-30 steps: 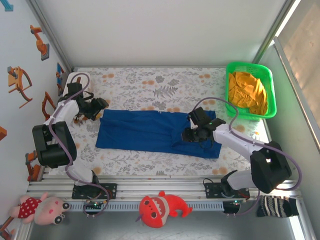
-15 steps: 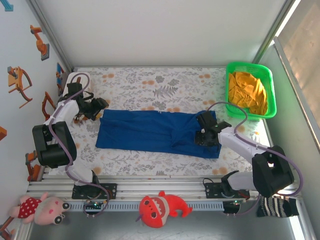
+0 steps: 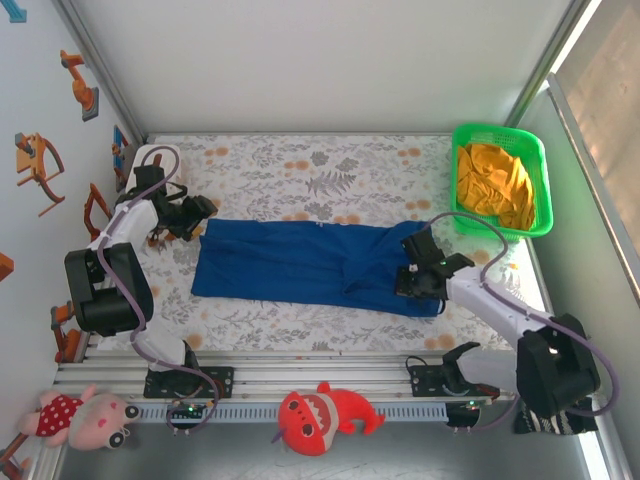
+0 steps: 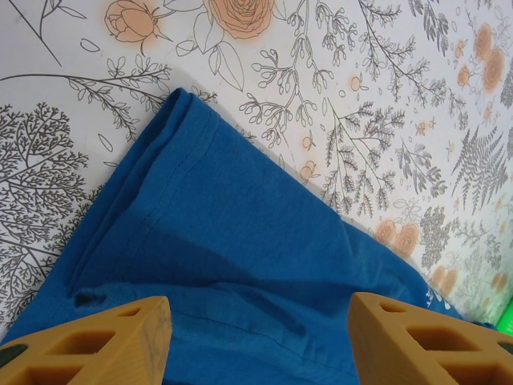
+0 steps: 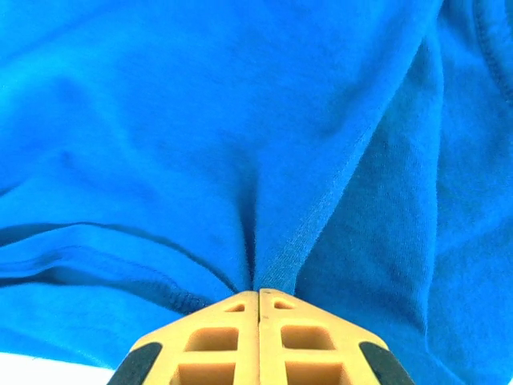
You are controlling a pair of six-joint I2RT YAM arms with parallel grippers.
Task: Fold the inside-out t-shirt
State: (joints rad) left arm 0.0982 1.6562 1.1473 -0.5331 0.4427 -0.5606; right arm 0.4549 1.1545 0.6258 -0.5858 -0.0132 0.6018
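Observation:
The inside-out t-shirt [image 3: 300, 262] lies flat as a long royal-blue band across the floral table. My right gripper [image 3: 408, 283] is at its right end, shut on a pinched fold of the blue cloth. In the right wrist view the two yellow fingers meet at my right gripper [image 5: 258, 291], and the t-shirt [image 5: 240, 120] puckers into a ridge at their tips. My left gripper [image 3: 200, 215] hovers at the shirt's far-left corner. In the left wrist view my left gripper [image 4: 258, 309] stands open over the t-shirt [image 4: 240, 265], holding nothing.
A green basket [image 3: 545, 190] holding an orange-yellow garment [image 3: 495, 185] stands at the back right. Plush toys [image 3: 320, 415] lie on the front rail below the table. Bare floral table [image 3: 300, 165] extends behind the shirt.
My right gripper has slid right along the shirt's right end and shut on a fold of cloth. The left arm has not moved.

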